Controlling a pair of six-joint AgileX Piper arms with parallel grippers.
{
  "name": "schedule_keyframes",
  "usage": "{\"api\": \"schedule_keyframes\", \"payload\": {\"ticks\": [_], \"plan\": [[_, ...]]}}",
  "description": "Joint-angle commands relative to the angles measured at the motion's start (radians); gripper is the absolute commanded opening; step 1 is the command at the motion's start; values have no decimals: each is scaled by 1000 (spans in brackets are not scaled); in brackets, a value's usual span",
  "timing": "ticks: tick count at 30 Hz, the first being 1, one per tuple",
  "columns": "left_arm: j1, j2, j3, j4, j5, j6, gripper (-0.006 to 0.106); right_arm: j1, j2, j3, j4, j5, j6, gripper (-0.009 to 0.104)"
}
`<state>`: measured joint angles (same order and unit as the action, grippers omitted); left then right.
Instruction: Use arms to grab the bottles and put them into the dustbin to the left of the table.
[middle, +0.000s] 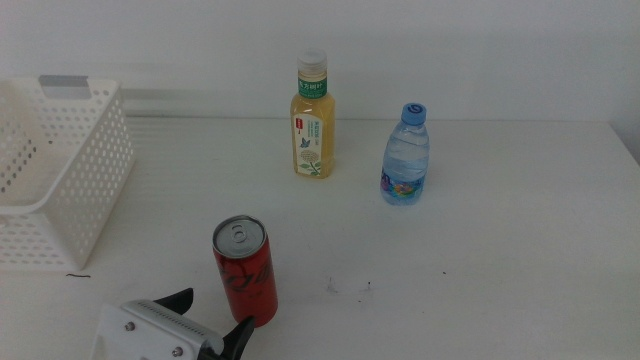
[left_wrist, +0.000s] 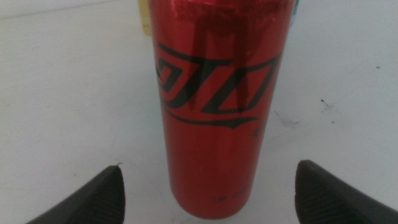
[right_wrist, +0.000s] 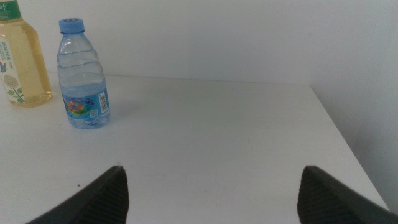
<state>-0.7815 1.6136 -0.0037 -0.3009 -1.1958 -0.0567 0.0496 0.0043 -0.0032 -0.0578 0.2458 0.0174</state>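
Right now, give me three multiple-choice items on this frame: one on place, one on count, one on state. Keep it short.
1. Where is the red can?
A. just ahead of the left hand's open jaws
B. inside the basket
C. behind the water bottle

2. How many drink containers stand on the table?
A. two
B. three
C. four

3. What is in the white basket?
A. the yellow-drink bottle
B. the can
C. none of the containers

Answers: 1 A, the left hand has the can just ahead of its spread jaws. 2 B, the can, the yellow-drink bottle and the water bottle. 3 C, all three are on the table; the right hand waits open.
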Motion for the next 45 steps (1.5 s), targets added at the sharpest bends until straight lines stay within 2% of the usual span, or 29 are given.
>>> {"api": "schedule_keyframes", "payload": {"ticks": [1,17,18,20,34,45], "plan": [[-5,-7,4,1,-25,-14,94,-9,-4,3,-10,-9,-10,93],[-5,-46,4,-31,-25,-2,94,-9,-4,3,-10,-9,-10,93],[-5,-43,4,-2,-25,-2,94,-9,-4,3,-10,-9,-10,93],[-5,-43,4,0,-25,1,94,-9,-4,3,-10,-9,-10,93],[-5,-43,-14,-48,-25,30,94,-9,-4,3,-10,-9,-10,93],[-5,48,-92,-42,-25,27,94,-9,-4,3,-10,-9,-10,93]]}}
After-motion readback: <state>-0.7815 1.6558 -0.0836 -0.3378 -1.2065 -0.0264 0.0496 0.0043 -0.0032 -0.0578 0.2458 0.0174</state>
